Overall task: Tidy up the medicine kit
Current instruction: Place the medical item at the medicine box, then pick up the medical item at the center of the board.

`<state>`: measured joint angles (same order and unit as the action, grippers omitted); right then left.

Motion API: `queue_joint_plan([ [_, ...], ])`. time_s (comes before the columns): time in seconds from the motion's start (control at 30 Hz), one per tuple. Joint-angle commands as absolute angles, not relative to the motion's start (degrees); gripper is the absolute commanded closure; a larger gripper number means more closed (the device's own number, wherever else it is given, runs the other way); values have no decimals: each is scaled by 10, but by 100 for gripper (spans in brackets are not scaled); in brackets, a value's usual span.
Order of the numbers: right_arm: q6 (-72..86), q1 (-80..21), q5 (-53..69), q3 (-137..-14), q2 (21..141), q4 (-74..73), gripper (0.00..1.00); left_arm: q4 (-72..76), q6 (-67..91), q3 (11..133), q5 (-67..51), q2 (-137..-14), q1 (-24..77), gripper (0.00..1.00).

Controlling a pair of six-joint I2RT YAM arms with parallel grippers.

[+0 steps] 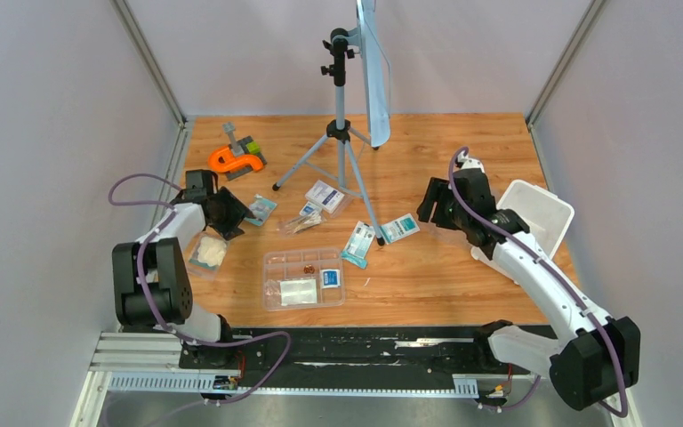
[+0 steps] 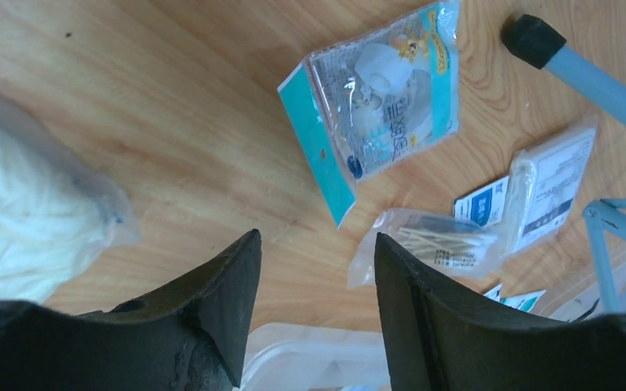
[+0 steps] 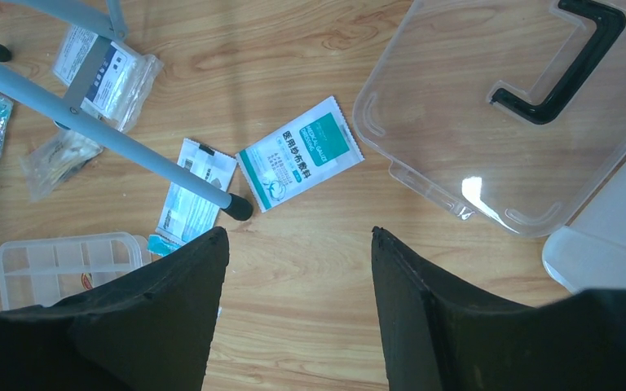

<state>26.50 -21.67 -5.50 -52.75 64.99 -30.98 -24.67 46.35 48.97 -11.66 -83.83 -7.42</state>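
- Left gripper (image 2: 314,277) hovers low over the left side of the wooden table (image 1: 427,285), jaws spread with only bare wood between them.
- Right gripper (image 3: 297,269) hangs over the right side, jaws likewise spread and holding nothing.
- The medicine kit lies in pieces: the white tub (image 1: 542,213) sits at the right edge, and the clear lid (image 3: 456,106) lies flat just beside it on its left, black handle (image 3: 566,57) facing up.
- The clear divided tray (image 1: 302,253) rests near the middle, close to the near edge, with a white packet (image 1: 298,292) and a small blue one (image 1: 330,277) in its near compartments.
- A teal-edged packet (image 2: 383,98) lies just beyond the left fingers; a bag of cotton swabs (image 2: 432,240) and a white-and-blue packet (image 2: 550,187) sit to its right.
- A teal-and-white sachet (image 3: 300,163) and a long packet (image 3: 191,195) lie beside a foot of the grey tripod (image 1: 341,142), one leg crossing the long packet.
- A bag of white cotton (image 1: 207,253) lies beside the left arm; an orange-and-grey tool (image 1: 236,158) sits in the far left corner.
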Motion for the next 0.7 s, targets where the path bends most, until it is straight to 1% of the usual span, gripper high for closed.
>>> queue_joint_plan([
  [0.0,275,-217,-68,-519,624,-287,36,-166,503,509,-125,-880,-68,40],
  [0.2,278,-217,-83,-513,632,-287,36,-145,512,502,-123,-910,-67,46],
  [0.3,281,-217,-67,-517,654,-288,37,-136,519,498,-124,-917,-67,51],
  [0.37,289,-217,-54,-518,663,-287,37,-133,521,503,-121,-930,-66,58],
  [0.53,295,-217,-46,-518,670,-286,37,-133,526,514,-114,-948,-66,70],
  [0.67,290,-217,-51,-518,667,-286,36,-141,526,523,-109,-945,-66,82],
])
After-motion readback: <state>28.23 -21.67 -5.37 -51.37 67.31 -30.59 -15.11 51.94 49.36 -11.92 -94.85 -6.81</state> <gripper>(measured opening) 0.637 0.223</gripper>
